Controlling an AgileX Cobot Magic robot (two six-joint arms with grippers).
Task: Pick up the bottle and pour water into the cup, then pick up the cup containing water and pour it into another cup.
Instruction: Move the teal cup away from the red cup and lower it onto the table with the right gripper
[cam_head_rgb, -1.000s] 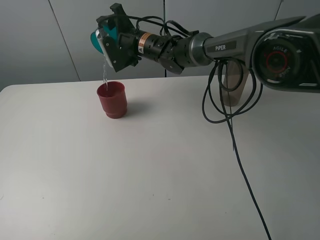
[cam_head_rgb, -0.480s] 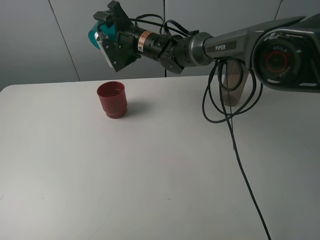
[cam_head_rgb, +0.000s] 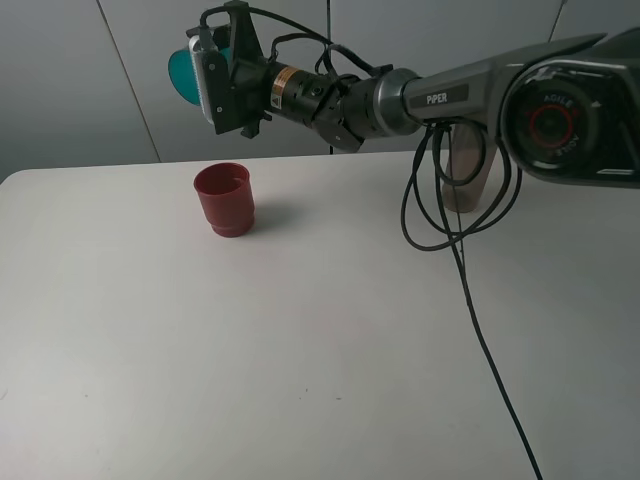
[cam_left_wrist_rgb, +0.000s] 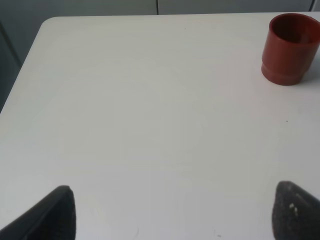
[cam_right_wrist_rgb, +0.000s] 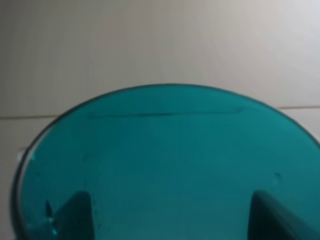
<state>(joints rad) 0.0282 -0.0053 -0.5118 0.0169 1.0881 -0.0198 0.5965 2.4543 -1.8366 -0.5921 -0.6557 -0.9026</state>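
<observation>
High over the table's back left, my right gripper (cam_head_rgb: 214, 70) is shut on the teal cup (cam_head_rgb: 182, 72), which lies on its side with its mouth facing left. It hangs above and slightly left of the red cup (cam_head_rgb: 224, 198), which stands upright. The right wrist view is filled by the teal cup (cam_right_wrist_rgb: 165, 160), with my dark fingers (cam_right_wrist_rgb: 75, 215) showing through its wall. The smoky bottle (cam_head_rgb: 468, 165) stands upright at the back right, partly behind cables. My left gripper (cam_left_wrist_rgb: 175, 215) is open over bare table, well short of the red cup (cam_left_wrist_rgb: 290, 49).
Black cables (cam_head_rgb: 450, 230) hang from the right arm and trail across the white table (cam_head_rgb: 300, 350) toward its front edge. A grey panelled wall stands behind the table. The table's left edge (cam_left_wrist_rgb: 22, 70) shows in the left wrist view.
A thin stream of water ran from the teal cup into the red cup a second ago; it has stopped. The right gripper has lifted and rolled the cup back.
</observation>
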